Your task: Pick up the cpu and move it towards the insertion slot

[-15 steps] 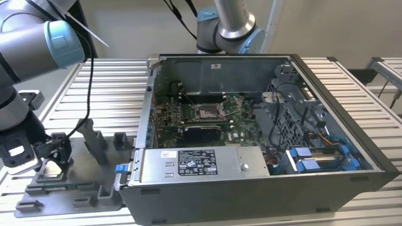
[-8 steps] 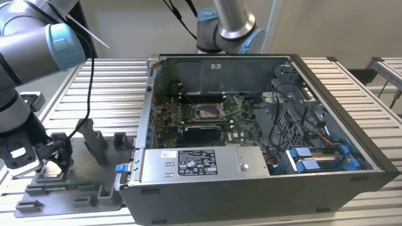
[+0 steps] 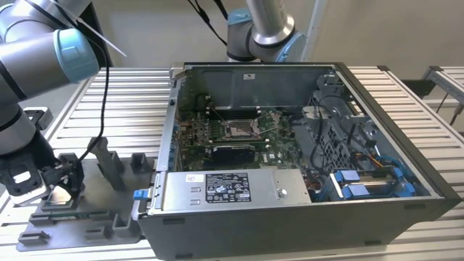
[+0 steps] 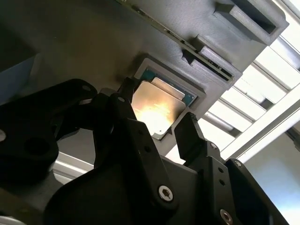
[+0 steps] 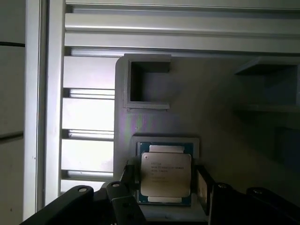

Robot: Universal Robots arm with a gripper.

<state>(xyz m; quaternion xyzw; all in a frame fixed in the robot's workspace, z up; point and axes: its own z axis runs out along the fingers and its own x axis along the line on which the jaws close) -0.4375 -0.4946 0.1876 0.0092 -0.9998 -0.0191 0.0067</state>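
The cpu [image 5: 165,174] is a small square chip with a silvery top face. It lies flat in a framed recess of the grey plastic tray [image 5: 154,117]; light glares off the cpu [image 4: 157,105] in the second wrist view. My gripper [image 5: 165,185] is down over the tray at the exterior view's left [image 3: 58,182]. Its black fingers [image 4: 123,101] stand wide open at two opposite edges of the chip, not holding it. The insertion slot [image 3: 239,129], a silver-framed socket on the green motherboard, lies inside the open computer case far to the exterior view's right of the gripper.
The tray [image 3: 87,217] carries upright grey blocks [image 3: 108,163] close beside the gripper. The computer case's metal wall [image 3: 168,136] and its power supply box [image 3: 225,190] stand between tray and socket. A second arm's base [image 3: 261,32] stands behind the case. The table is ribbed aluminium.
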